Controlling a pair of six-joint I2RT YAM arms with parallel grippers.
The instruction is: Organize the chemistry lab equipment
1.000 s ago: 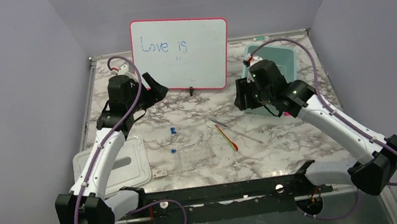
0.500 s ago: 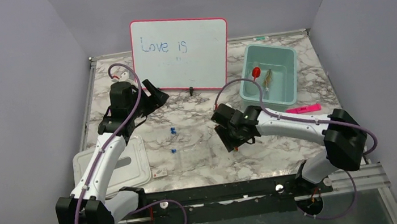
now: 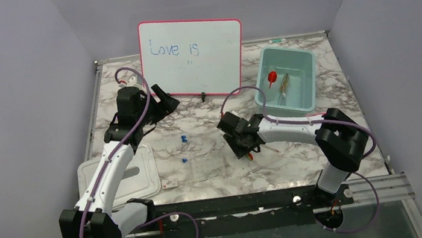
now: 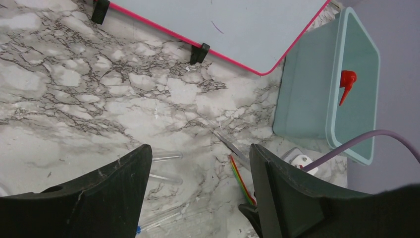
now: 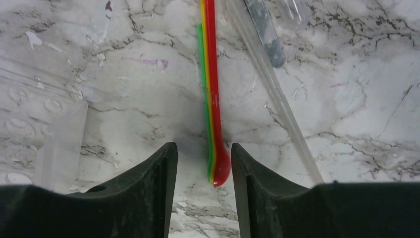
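Observation:
A stack of red, yellow and green spoons (image 5: 212, 99) lies on the marble table, and my right gripper (image 5: 203, 148) is open and low over it, the spoons' rounded end between the jaws near the right finger (image 5: 257, 198). In the top view this gripper (image 3: 243, 146) is at the table's centre. A clear pipette (image 5: 277, 99) and a metal spatula (image 5: 265, 34) lie just right of the spoons. My left gripper (image 4: 199, 148) is open and empty, held above the table by the whiteboard's left foot (image 3: 167, 100). Blue-capped tubes (image 3: 183, 139) and a clear rack (image 3: 208, 168) lie between the arms.
A teal bin (image 3: 305, 62) at the back right holds the red-nozzled squeeze bottle (image 3: 272, 77) and brown-handled tools (image 3: 283, 84). The pink-framed whiteboard (image 3: 192, 57) stands at the back. A white tray (image 3: 137, 179) lies front left, with a small flat item (image 3: 170, 185) beside it.
My right arm has lowered over the spoons. The left arm has barely moved.

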